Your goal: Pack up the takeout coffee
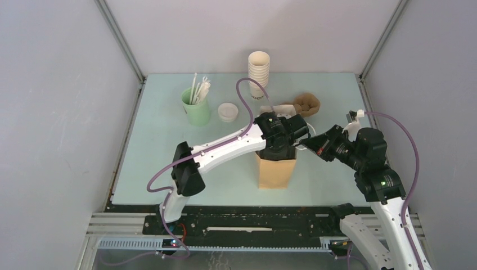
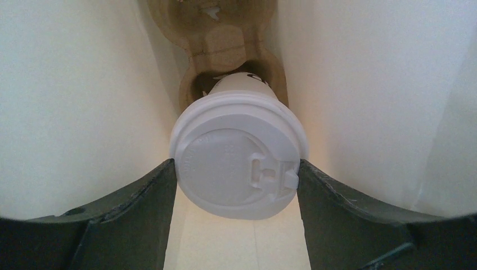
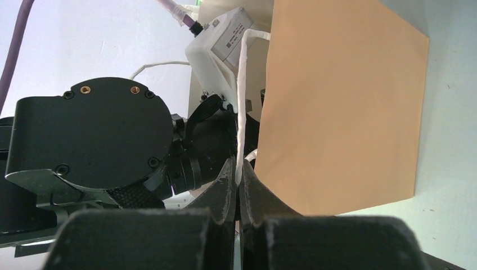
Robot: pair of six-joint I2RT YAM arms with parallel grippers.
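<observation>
Takeout coffee gripped, left claw down inside bag.

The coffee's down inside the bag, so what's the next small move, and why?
Probably open the left fingers to release the takeout coffee: its base looks seated in the cardboard carrier inside the paper bag, whose handle the right fingers pinch.

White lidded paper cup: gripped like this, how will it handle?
The white lidded paper cup is paper, so probably light and easily dented. The left fingers grip only its lid rim, which might pop off. It leans over the brown cardboard carrier, so could tip.
</observation>
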